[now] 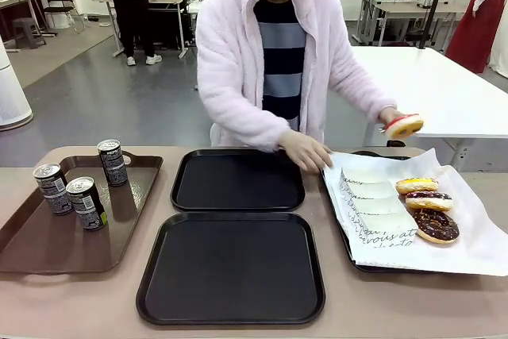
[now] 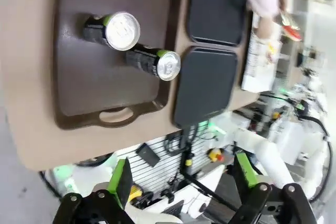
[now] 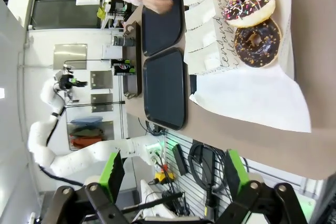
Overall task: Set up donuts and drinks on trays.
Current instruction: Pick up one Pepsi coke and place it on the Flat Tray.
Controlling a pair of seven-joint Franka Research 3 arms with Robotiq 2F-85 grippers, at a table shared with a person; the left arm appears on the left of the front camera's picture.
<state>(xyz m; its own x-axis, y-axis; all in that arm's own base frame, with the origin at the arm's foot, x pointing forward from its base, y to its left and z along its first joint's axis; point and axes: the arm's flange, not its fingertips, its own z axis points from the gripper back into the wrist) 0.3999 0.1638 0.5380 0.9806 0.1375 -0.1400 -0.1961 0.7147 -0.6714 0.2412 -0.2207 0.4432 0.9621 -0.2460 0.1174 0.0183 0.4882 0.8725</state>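
A tan table carries two black trays, the near tray and the far tray, lying one behind the other in the middle, both bare. To their left sits a brown handled tray with three drinks standing upright on it: one can at the back and two cans close together nearer the front. To the right lies a paper-lined tray with white sleeves laid in a row and three donuts in a line beside them, the nearest one chocolate. A person in a pale fleece jacket leans over the far side. The person's right hand reaches down, palm lowered, to the far tray's right corner at the paper's edge. The person's left hand is raised out to the side above the paper-lined tray and grips a red-glazed donut. The left gripper hangs clear of the table, above its near edge, fingers spread wide with nothing between them. The right gripper is held likewise, its fingers apart and bare.
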